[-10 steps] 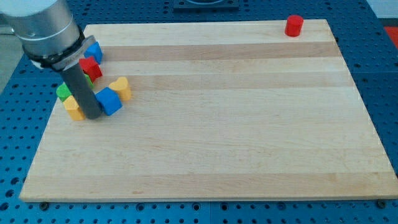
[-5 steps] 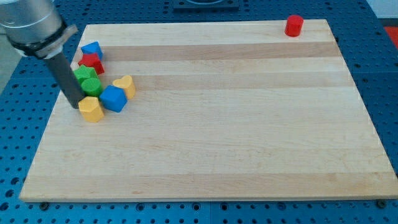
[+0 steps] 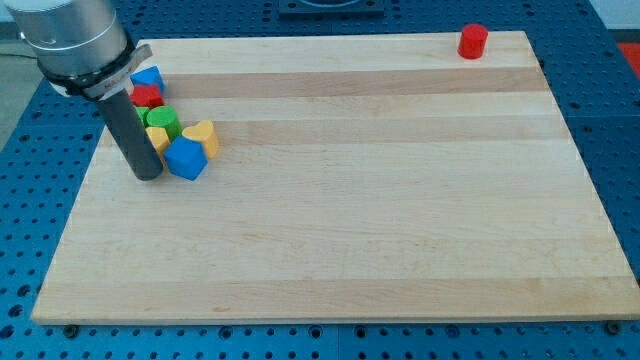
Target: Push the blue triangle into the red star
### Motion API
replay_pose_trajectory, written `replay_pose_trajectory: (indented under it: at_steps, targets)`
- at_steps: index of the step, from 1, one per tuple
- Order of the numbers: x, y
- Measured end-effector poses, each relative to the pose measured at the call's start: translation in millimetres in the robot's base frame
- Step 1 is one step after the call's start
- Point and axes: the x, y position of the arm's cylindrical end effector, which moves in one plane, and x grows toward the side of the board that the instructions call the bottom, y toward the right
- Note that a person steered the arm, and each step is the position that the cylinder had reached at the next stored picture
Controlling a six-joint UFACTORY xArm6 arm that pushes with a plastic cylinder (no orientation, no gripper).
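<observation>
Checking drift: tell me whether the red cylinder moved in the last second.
No. The red cylinder sits at the same spot by the board's top edge, near the view's top right.

Your wooden board (image 3: 350, 200) carries a cluster beside my tip (image 3: 147, 176): blue triangle (image 3: 147, 78), red star (image 3: 146, 97), green block (image 3: 162, 123), yellow blocks (image 3: 201, 136), blue block (image 3: 186, 158); a red cylinder (image 3: 472, 41) sits well apart.

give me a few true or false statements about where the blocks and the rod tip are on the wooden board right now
1. My tip sits just left of the blue block in the cluster. True.
2. The red cylinder lies inside that cluster. False: it stands alone near the view's top right.
3. The blue triangle is the cluster's topmost block. True.
4. The red star touches the red cylinder. False: it sits just below the blue triangle.
</observation>
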Motion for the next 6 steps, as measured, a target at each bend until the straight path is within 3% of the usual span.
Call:
replay_pose_trajectory:
  at_steps: [1, 2, 4, 5, 6]
  targets:
    - [5.8, -81.0]
    - [-43.1, -82.8]
    - [-182.4, -83.1]
    - [-219.5, -71.9]
    - [-201.4, -24.6]
